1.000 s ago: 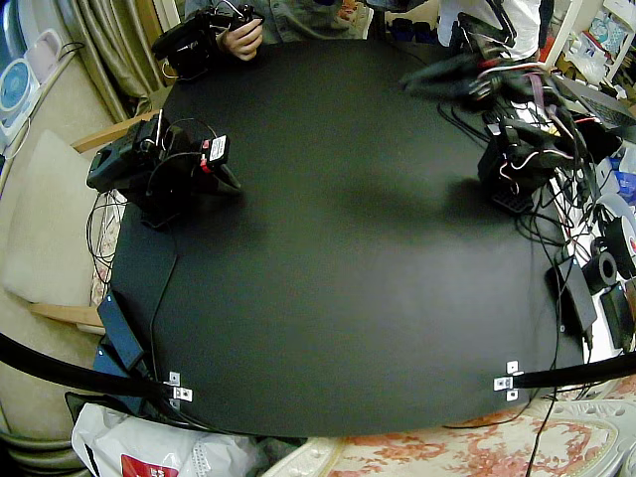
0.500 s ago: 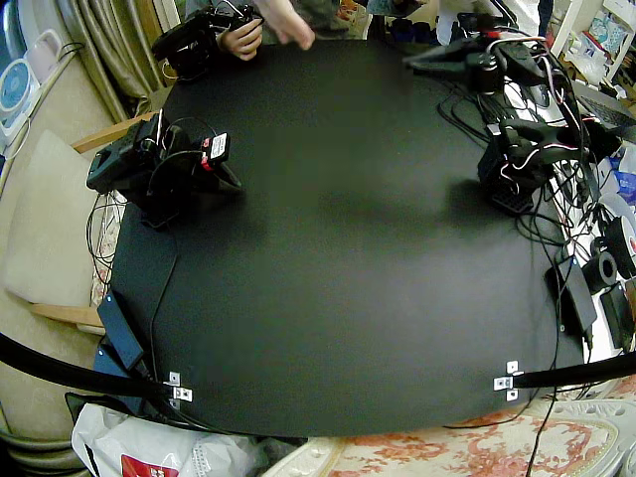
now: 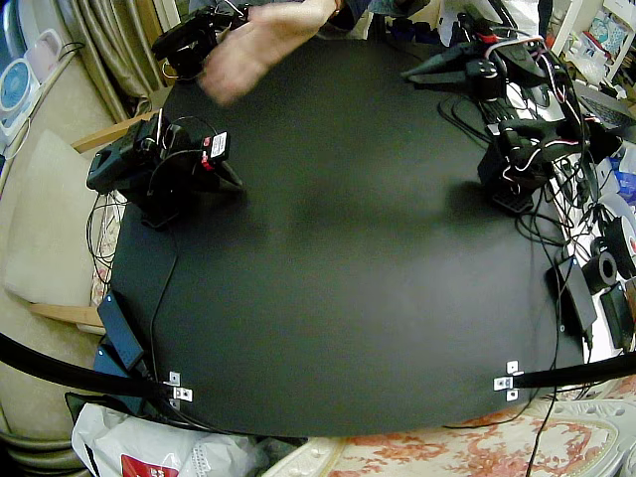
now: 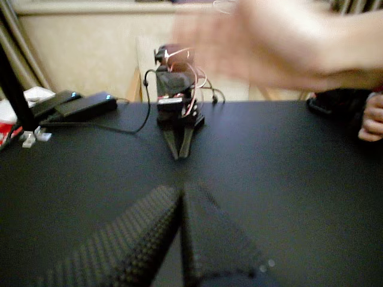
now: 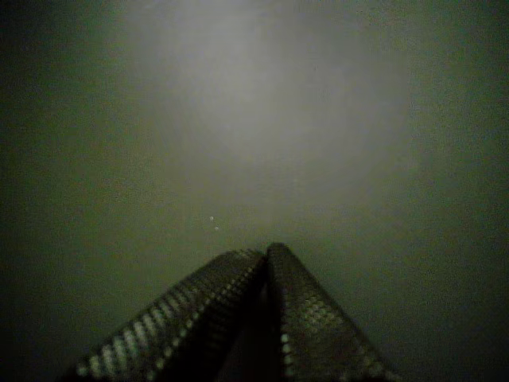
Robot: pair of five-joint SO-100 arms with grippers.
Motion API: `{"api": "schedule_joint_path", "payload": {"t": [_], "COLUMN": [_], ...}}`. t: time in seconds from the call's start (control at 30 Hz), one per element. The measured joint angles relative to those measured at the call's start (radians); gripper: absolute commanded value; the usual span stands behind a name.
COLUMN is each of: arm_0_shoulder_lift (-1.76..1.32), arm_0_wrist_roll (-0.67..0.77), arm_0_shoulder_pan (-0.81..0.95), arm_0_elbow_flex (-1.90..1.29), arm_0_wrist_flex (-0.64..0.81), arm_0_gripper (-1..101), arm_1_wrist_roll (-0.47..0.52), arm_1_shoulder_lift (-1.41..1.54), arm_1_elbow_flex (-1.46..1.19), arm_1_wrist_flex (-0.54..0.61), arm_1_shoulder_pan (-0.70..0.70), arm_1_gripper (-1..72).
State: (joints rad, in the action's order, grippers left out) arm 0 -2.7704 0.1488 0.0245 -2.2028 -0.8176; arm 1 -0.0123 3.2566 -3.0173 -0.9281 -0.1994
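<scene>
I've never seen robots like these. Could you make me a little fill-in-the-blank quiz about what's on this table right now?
1. The wide matte tabletop is coloured ____.
2. In a wrist view, the left gripper's textured dark fingers are ____.
3. The right gripper, its fingers together, holds ____.
4. The blurred pale shape above the tabletop's far side is a person's ____.

Missing words: black; shut; nothing; hand.
</scene>
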Motion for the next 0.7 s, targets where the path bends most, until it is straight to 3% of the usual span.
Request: {"api": "schedule_joint_path", "payload": {"t": [0.1, 0.17, 0.2, 0.27, 0.3, 0.33, 0.37, 0.5, 0.63, 0.67, 0.7], "arm_0_shoulder_lift": [-0.221, -0.296, -0.426, -0.443, -0.454, -0.451, -0.453, -0.462, -0.453, -0.451, -0.453], "arm_0_wrist_roll": [0.095, 0.031, -0.103, -0.103, -0.032, 0.172, 0.209, 0.009, 0.178, 0.150, 0.038], "arm_0_shoulder_pan": [0.037, 0.081, 0.137, 0.129, 0.071, -0.005, -0.006, 0.038, 0.048, 0.048, 0.041], "arm_0_elbow_flex": [-0.233, -0.268, -0.399, -0.453, -0.479, -0.482, -0.482, -0.532, -0.635, -0.643, -0.647], "arm_0_wrist_flex": [0.055, 0.109, 0.213, 0.239, 0.199, 0.198, 0.210, 0.442, 0.423, 0.457, 0.623], "arm_0_gripper": [0, 0, 0, 0, 0, 0, 0, 0, 0, 0, 0], "arm_1_wrist_roll": [0.000, -0.018, -0.018, -0.026, -0.037, -0.037, -0.037, -0.037, -0.054, -0.040, -0.043], "arm_1_shoulder_lift": [0.000, 0.000, 0.000, 0.000, 0.000, 0.000, 0.000, 0.000, 0.000, 0.000, 0.000], "arm_1_elbow_flex": [0.000, 0.000, 0.000, 0.000, 0.000, 0.000, 0.000, 0.000, 0.000, 0.000, 0.000], "arm_1_wrist_flex": [0.000, 0.018, 0.018, 0.015, 0.015, 0.015, 0.015, 0.015, 0.015, 0.015, 0.021], "arm_1_shoulder_pan": [0.000, -0.009, -0.009, -0.009, -0.009, -0.009, -0.009, -0.028, -0.037, -0.032, -0.023], "arm_1_gripper": [-0.3, -0.3, -0.3, -0.3, -0.3, -0.3, -0.3, -0.3, -0.3, -0.3, -0.3]}}
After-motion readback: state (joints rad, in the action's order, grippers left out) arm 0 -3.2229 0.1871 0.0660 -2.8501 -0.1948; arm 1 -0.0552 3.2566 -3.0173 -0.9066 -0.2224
